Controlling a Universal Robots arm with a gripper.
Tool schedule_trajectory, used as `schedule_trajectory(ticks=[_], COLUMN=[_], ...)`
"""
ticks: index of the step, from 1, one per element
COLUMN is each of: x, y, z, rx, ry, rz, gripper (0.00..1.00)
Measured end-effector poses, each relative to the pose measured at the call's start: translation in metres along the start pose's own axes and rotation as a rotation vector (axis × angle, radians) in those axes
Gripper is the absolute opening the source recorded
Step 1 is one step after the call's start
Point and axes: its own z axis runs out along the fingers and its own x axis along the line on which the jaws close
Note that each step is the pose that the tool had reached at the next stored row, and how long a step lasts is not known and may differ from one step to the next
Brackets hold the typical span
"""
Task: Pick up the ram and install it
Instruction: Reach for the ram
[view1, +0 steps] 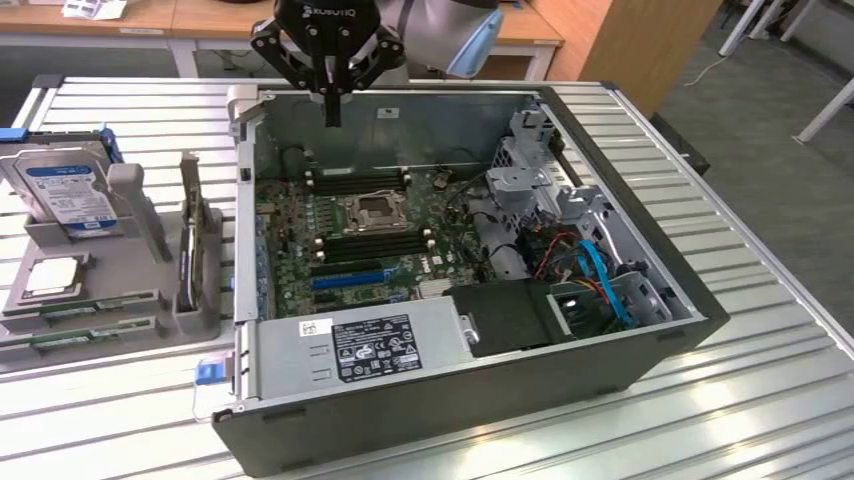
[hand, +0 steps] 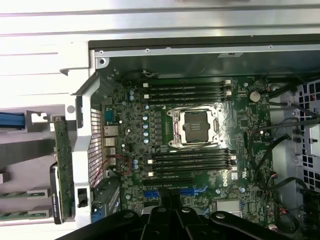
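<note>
Looking at your setup right now: your gripper (view1: 331, 112) hangs over the far end of the open computer case (view1: 400, 420), above the motherboard (view1: 400, 265). Its jaws are pinched fully together with nothing in them. The ram (view1: 91, 303) is well apart from it, lying flat in a slot of the grey holder (view1: 194, 322) outside the case on the exterior view's left, toward the near side, with a second green stick (view1: 80, 338) just nearer. In that same holder the hard drive (view1: 67, 190) stands propped at the far end, and the square processor chip (view1: 54, 275) lies between it and the ram. Black memory slots (view1: 358, 180) flank the socket (view1: 374, 212).
</note>
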Motion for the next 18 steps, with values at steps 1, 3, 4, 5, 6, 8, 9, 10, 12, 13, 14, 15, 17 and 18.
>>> schedule_trajectory(ticks=[1,3,4,5,6,8,9,10,12,13,14,15,17,18], x=[0.002,0.006,0.008,0.01,0.013,0.018,0.02,0.023,0.028,0.031,0.034,0.037,0.043,0.045], y=[-0.0001,-0.0004,-0.0006,-0.0008,-0.001,-0.0013,-0.0015,-0.0017,-0.0021,-0.0023,-0.0025,-0.0027,-0.0032,-0.0034], z=[-0.0001,-0.0002,-0.0002,-0.0003,-0.0003,-0.0004,-0.0005,-0.0005,-0.0007,-0.0007,-0.0008,-0.0008,-0.001,-0.001], rx=[0.0001,0.0001,0.0001,0.0,0.0,-0.0001,0.0001,0.0001,0.0001,0.0001,0.0,0.0,0.0001,0.0], ry=[0.0,0.0,0.0001,0.0001,0.0001,0.0,0.0,0.0,0.0001,0.0001,0.0001,0.0,0.0001,0.0], rz=[0.0,0.0,0.0,0.0,0.0,0.0,0.0,0.0,0.0,0.0,0.0,0.0,0.0,0.0], gripper=[0.1,0.1,0.1,0.1,0.1,0.1,0.1,0.1,0.1,0.1,0.1,0.1,0.1,0.1])
